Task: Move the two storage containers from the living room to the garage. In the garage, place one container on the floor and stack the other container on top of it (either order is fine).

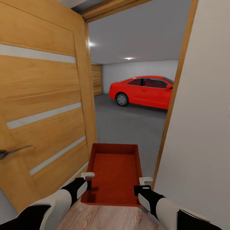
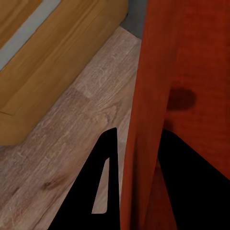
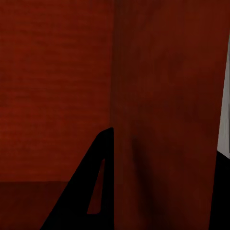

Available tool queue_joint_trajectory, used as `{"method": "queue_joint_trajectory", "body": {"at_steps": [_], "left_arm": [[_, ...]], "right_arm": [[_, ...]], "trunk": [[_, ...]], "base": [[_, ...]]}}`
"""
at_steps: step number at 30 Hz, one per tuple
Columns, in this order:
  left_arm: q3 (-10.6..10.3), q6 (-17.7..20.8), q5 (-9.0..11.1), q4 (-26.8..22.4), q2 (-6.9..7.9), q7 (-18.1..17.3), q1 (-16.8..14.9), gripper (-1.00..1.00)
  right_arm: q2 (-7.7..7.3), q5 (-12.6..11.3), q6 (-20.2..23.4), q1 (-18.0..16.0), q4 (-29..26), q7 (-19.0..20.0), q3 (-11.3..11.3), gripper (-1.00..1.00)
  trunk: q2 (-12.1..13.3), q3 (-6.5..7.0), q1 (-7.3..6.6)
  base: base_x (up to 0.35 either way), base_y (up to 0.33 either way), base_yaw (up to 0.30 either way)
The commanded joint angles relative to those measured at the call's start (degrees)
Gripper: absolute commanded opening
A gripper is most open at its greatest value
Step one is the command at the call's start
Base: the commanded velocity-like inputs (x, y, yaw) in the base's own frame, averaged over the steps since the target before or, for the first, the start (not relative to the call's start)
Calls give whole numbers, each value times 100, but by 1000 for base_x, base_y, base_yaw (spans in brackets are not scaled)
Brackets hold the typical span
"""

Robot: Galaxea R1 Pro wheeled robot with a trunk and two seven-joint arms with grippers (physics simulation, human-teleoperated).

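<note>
At the doorway: we're facing the garage floor [image 1: 127, 121], red car [image 1: 143, 91] ahead
Left gripper [image 1: 87, 179]: clamped on container [image 1: 115, 174] wall
Right gripper [image 1: 143, 185]: clamped opposite wall

light: even, bright | source: garage ceiling spots [image 1: 128, 58] | wrist views: soft

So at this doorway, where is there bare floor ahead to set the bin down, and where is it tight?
Bare concrete floor lies past the threshold, bordered by the red car behind and the plank garage door at far left. It is tight at the doorway: the storage container, with both grippers on its side walls, sits between the open wooden door and the white wall.
</note>
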Motion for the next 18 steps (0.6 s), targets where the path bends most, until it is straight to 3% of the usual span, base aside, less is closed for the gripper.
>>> {"method": "queue_joint_trajectory", "body": {"at_steps": [1,14,18], "left_arm": [[18,36,45,11,0,41,1,-100],[15,36,45,11,1,41,1,-100],[15,36,45,11,1,41,1,-100]], "right_arm": [[-8,123,-57,-9,128,-61,-23,-100],[-6,123,-55,-9,128,-60,-17,-100],[-6,123,-49,-9,128,-60,-20,-100]], "trunk": [[-8,-9,1],[-8,-9,1],[-8,-9,1]], "base": [[1,0,-151],[64,58,-191],[116,107,-59]]}}
